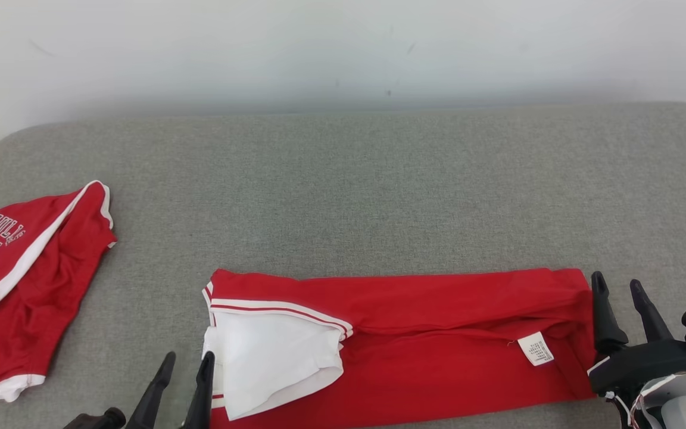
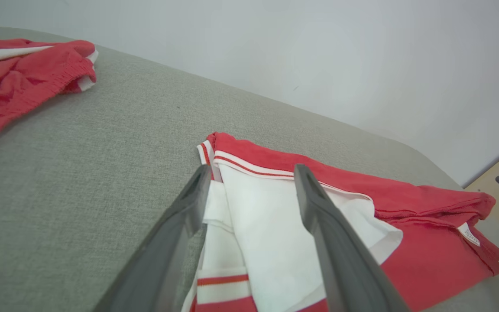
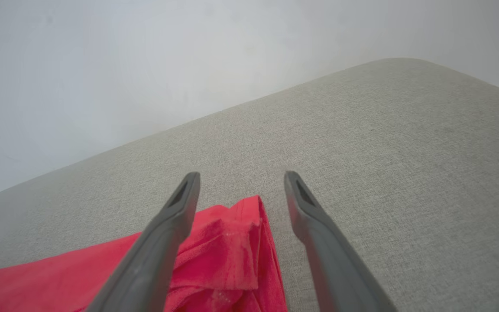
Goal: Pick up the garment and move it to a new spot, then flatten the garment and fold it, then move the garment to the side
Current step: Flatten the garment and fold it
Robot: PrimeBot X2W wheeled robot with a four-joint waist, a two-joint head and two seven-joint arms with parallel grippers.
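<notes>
Mid-fold on the grey table [image 1: 379,179]: the red garment [image 1: 438,333] lies along the near edge as a long band, its far half doubled over toward me. A white care label [image 1: 535,348] faces up near the right end and a white lining panel [image 1: 271,357] spills out at the left end.

My left pincer [image 1: 188,357] stands at the garment's left end, fingers spread and holding nothing. From my left wrist, the pincer [image 2: 251,169] straddles the white panel [image 2: 267,234]; I cannot tell whether it touches the cloth.

My right pincer [image 1: 617,280] stands at the right end, also spread wide and empty. From that wrist, the pincer [image 3: 241,175] has the garment's bunched red corner [image 3: 223,260] lying between and under its fingers.

I judge that I have one pincer at each end because a band this long is best controlled from both ends, and the next fold would likely bring one end over the other. The loose white panel looks likely to slip out of line if it is not caught with the red layer.

A second red garment [image 1: 33,268], printed with lettering and the number 23, sits well apart at the far left of the table, leaving the middle free for working. That may be the side where this one should go.
</notes>
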